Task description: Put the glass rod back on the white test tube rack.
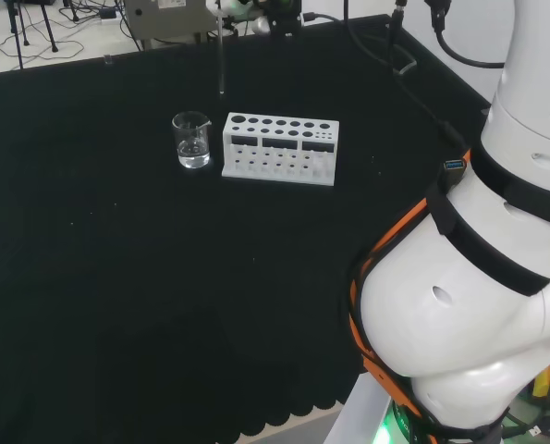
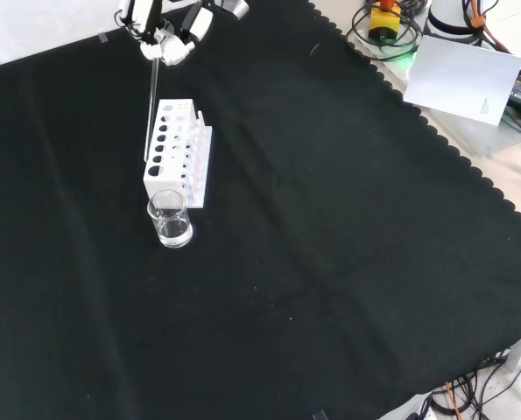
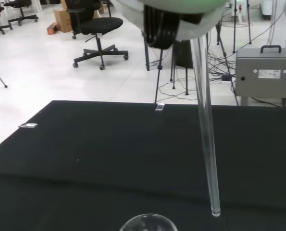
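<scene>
Hand [image 2: 168,39] at far edge of surface, fingers pinched on top end of glass rod [image 2: 151,109]. Rod: clear, thin, straight, rounded tip, hanging near upright in air, lower end above rack [image 2: 179,164], not touching. Rack: white plastic block, rows of round holes, on black cloth [image 2: 330,262]. Small clear beaker [image 2: 170,219] just beside rack end. No legible writing.
</scene>
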